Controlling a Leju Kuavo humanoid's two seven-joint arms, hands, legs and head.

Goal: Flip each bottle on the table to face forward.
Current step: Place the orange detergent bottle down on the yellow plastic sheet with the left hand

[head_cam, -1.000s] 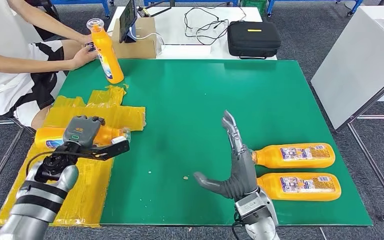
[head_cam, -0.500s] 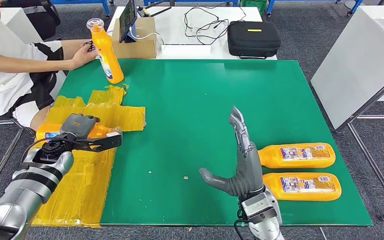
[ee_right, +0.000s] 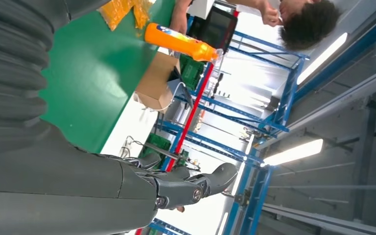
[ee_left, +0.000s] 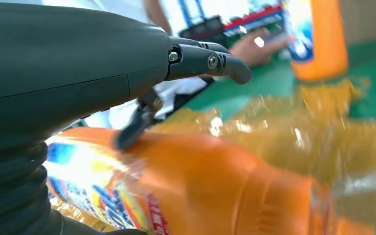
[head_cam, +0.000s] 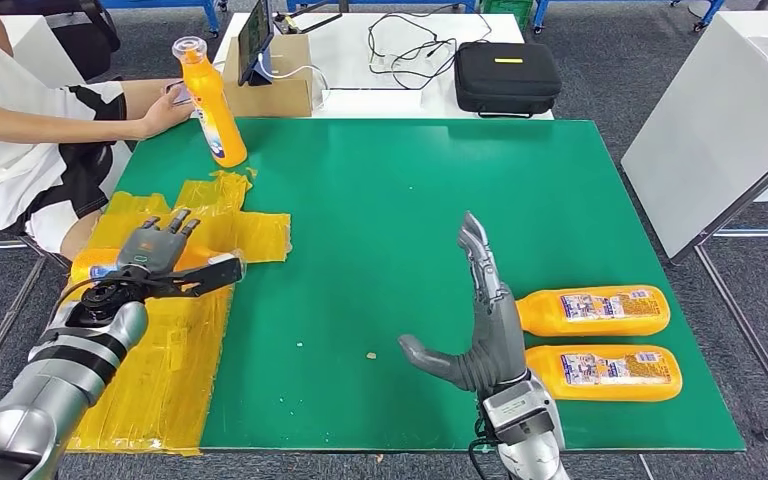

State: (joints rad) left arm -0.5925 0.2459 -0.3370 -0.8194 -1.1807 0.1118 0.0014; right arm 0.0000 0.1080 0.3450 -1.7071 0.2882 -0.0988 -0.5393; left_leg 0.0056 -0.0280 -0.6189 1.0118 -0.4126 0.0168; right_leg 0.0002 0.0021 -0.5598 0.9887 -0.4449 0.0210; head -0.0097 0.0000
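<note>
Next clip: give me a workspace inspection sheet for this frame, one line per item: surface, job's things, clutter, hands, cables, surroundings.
Surface: green table with a crumpled yellow sheet over its left part.
Job's things: two orange bottles lie side by side at right, far one, near one, labels up; a third bottle lies on the yellow sheet; a fourth stands at the far left corner.
Clutter: small crumbs on the green.
Hands: left hand spread over the third bottle, grip unclear; right hand open, edge-on beside the two bottles.
Cables: black cables on the white table behind.
Surroundings: seated person, black case, cardboard box.
</note>
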